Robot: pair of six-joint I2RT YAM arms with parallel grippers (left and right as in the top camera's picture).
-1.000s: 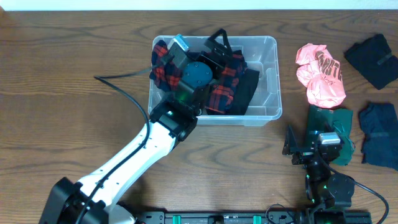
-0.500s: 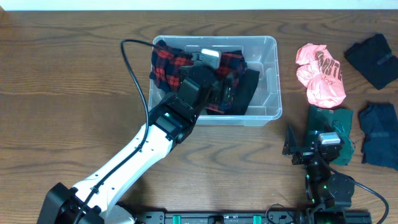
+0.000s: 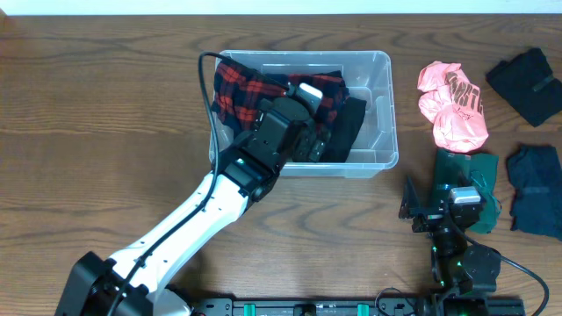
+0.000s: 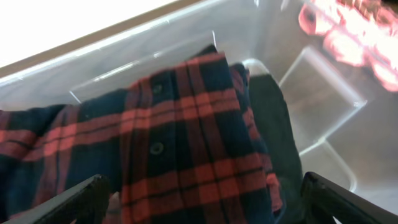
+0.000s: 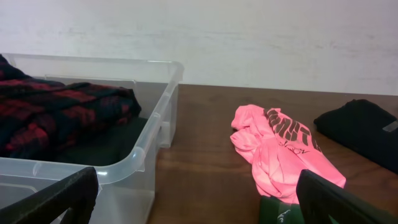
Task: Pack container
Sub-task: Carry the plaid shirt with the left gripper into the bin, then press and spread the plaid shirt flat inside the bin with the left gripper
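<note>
1. Container [image 3: 386, 114] sits on the counter [image 3: 88, 132], rear centre in the overhead view. It is a clear bin, upright, with its open top facing up.
2. Inside I see a red-and-black plaid shirt [image 3: 241, 88] filling the left and middle. It is bunched up, with its buttons visible in the left wrist view.
3. A black garment [image 3: 351, 127] lies in the container just right of the plaid shirt and touches it. The right end of the bin floor is bare.
4. The left arm [image 3: 202, 211] reaches in over the near wall. The left gripper [image 4: 208, 199] hangs over the plaid shirt with its jaws spread wide and nothing pinched between them. I can't tell whether the tips touch the cloth.
5. The right gripper [image 5: 199, 196] is near the front edge of the counter, right of the container and well apart from it. Its jaws are wide apart and it grips nothing.
6. A pink shirt [image 3: 452, 105] lies crumpled on the counter just right of the container.
7. A green garment [image 3: 479, 171] lies in front of the pink shirt, partly under the right arm.
8. At the far right are a black folded piece [image 3: 527, 83] at the rear and a dark blue piece [image 3: 536, 197] nearer the front.
</note>
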